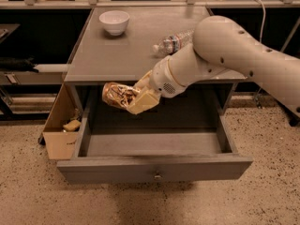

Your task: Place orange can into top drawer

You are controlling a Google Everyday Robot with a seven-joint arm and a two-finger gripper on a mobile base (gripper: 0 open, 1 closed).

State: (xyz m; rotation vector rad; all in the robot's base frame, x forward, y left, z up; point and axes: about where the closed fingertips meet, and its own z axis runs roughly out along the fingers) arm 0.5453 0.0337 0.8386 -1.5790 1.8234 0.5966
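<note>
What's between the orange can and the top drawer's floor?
Nothing in the camera view: the gripper holds the orange can above the open top drawer, only bare air between.

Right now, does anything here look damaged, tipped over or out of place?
The orange can, held in the gripper over the open top drawer, looks dented and mottled. On the tabletop behind, a clear plastic water bottle lies on its side. Nothing looks spilled.

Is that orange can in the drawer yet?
Not yet: the gripper holds the orange can on its side above the open top drawer.
</note>
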